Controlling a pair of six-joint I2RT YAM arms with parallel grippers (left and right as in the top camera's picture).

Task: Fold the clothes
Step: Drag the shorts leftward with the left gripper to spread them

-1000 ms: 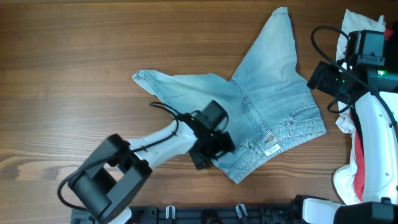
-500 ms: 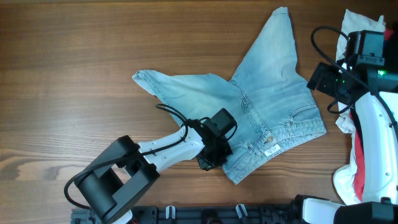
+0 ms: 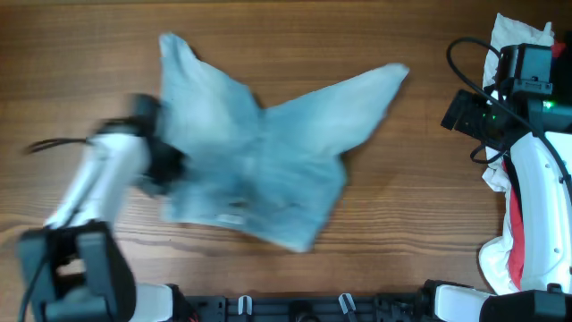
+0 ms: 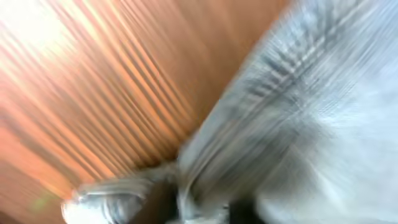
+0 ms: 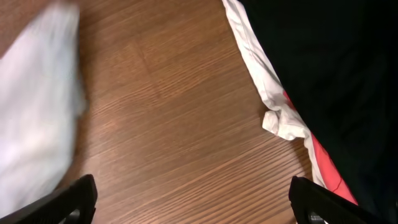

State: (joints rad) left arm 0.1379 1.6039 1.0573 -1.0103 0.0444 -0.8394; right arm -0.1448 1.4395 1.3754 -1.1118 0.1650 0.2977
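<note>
Denim shorts (image 3: 259,170) blur at mid-left, seemingly pinched by the left gripper (image 3: 163,165), which should lay them down slowly and flat; the right gripper (image 5: 193,190) gapes.

Place: your robot lab bench.
Signs: wood-grain table (image 3: 80,54), black mounting rail (image 3: 295,311) at 6 o'clock, garment pile (image 3: 517,34) at 3 o'clock.

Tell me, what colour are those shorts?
Light, faded blue denim; the shorts show best overhead.
</note>
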